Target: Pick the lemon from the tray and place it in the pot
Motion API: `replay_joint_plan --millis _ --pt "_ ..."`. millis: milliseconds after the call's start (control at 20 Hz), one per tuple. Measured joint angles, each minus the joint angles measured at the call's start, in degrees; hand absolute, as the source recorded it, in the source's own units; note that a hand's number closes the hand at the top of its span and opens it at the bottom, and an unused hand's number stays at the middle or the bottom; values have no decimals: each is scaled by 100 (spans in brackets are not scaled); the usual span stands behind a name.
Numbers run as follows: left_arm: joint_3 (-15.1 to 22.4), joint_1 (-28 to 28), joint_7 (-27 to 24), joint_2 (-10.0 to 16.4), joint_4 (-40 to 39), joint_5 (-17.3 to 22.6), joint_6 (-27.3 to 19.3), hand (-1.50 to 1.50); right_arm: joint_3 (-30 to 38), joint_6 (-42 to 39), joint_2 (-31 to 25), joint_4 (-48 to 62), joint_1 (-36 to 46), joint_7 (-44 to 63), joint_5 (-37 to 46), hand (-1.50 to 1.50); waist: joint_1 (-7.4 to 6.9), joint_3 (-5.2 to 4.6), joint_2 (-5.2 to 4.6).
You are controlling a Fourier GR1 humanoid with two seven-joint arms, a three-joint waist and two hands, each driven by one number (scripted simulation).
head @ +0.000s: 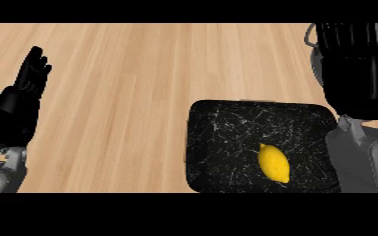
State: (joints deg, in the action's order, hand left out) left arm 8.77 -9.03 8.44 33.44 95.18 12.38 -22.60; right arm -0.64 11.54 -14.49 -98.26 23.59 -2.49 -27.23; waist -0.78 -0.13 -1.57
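Observation:
A yellow lemon (pixel 273 163) lies on a black, white-flecked tray (pixel 221 140) at the lower right, towards the tray's near right part. At the far right a grey pot (pixel 317 62) shows only a strip of rim and a handle, the rest hidden under my right hand (pixel 353 75). That hand stretches over the pot with its fingers straight and holds nothing; it is well beyond the lemon. Its grey forearm (pixel 356 152) passes along the tray's right edge. My left hand (pixel 26 87) rests open at the left edge, fingers up.
The light wooden counter (pixel 133 80) spreads across the view to the left of and beyond the tray. No other objects show on it.

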Motion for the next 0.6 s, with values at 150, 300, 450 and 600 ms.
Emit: replay_joint_plan --millis 150,300,450,600 --pt "245 125 21 -174 -131 33 181 0 -483 -430 -289 61 -226 300 227 150 70 2 68" --pt "607 237 115 -360 -260 207 536 0 -1352 -1090 -746 152 -495 678 699 150 114 -18 67" --pt "862 456 185 -545 -431 374 758 0 -1461 -853 -1373 66 -595 407 1845 -150 336 -47 133" --pt "1000 592 138 -686 -640 551 1030 0 -1613 -304 -1203 -334 -1239 -424 2474 -150 429 -13 165"
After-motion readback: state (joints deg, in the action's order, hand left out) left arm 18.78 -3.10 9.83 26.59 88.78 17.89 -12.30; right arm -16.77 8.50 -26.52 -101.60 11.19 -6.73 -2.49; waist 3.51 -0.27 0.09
